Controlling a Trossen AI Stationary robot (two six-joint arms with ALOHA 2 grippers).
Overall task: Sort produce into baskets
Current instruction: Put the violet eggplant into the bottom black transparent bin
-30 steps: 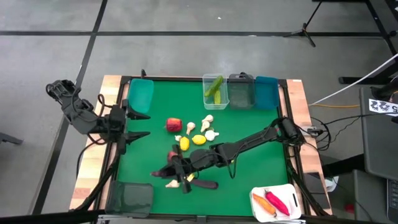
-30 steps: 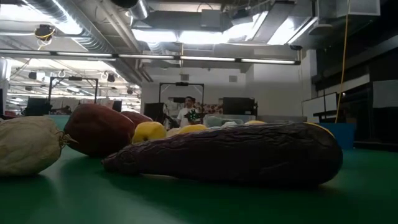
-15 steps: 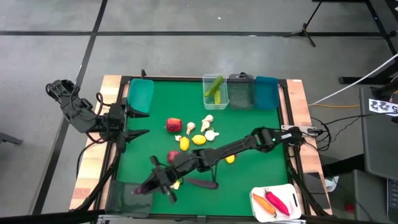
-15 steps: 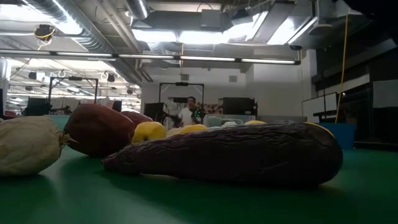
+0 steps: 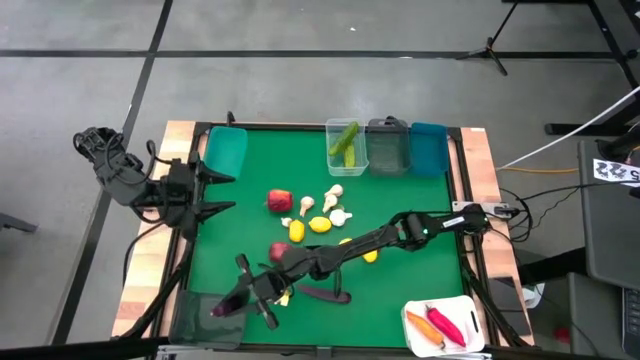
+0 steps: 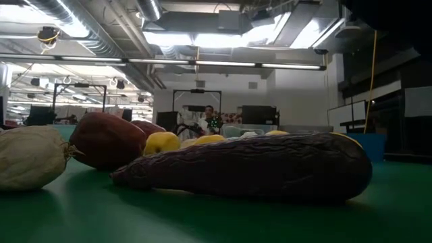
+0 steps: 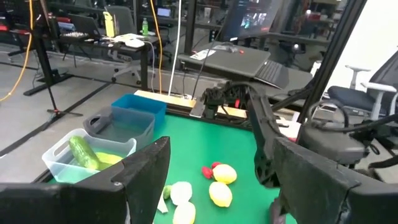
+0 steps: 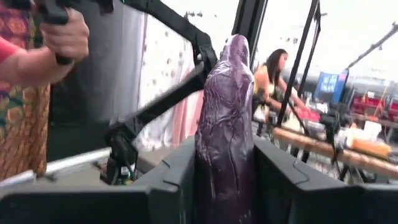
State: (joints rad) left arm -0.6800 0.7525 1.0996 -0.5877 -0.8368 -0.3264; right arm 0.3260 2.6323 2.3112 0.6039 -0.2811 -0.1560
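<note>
Right hand (image 5: 228, 303): lower left of the high view, over the dark grey bin (image 5: 205, 315) at the counter's (image 5: 400, 200) bottom-left corner. Fingers clamped on an eggplant (image 8: 225, 124); the wrist view shows it upright between both fingers, stem end up. Judged: held above this bin because the bin takes the eggplants, release pending.

Held eggplant: deep purple, glossy, wrinkled skin, long and tapering.

Second eggplant (image 5: 322, 295): lying on the green mat, lower centre, just right of the hand. In the low view it fills the foreground, dark and creased. Probably the next pick for the same bin.

Left hand (image 5: 212, 193): left edge of the counter, beside the teal bin (image 5: 226, 152), fingers apart, holding nothing. Judged: parked clear of the right arm's reach.

Sorted stock:
- Clear bin (image 5: 347, 146), top centre: cucumbers (image 5: 346, 140).
- White bin (image 5: 446, 322), bottom right: carrot and pepper, side by side.
- Grey bin (image 5: 388, 148) and blue bin (image 5: 428, 148), top right: contents not discernible.

Loose stock, mid-mat: apple (image 5: 280, 201), lemons (image 5: 319, 225), garlic (image 5: 340, 215), clustered close together, well apart from the bins.
</note>
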